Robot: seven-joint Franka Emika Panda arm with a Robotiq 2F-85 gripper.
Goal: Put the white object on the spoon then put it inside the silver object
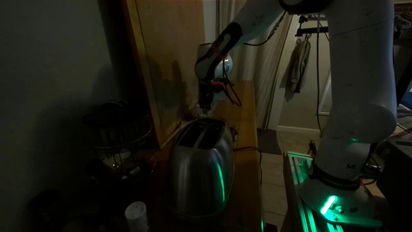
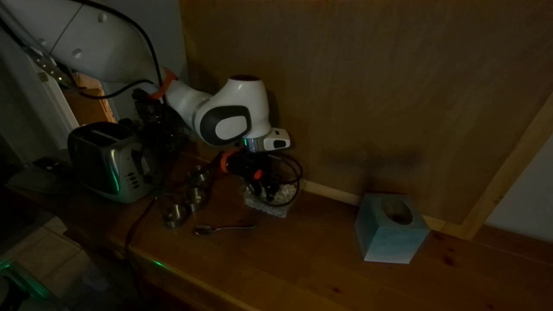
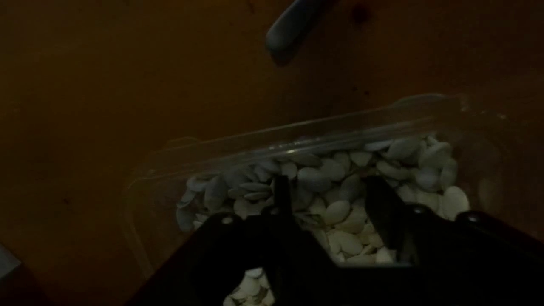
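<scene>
Pointing down at white pumpkin seeds [image 3: 338, 211] in the wrist view, the gripper [image 3: 328, 191] has its fingers parted, and the spoon [image 3: 291, 27] shows its handle at twelve o'clock. In an exterior view, the brushed-steel toaster [image 1: 199, 175] sits at six o'clock from the gripper. In an exterior view, metal cups [image 2: 173, 219] stand at nine o'clock from it.
</scene>
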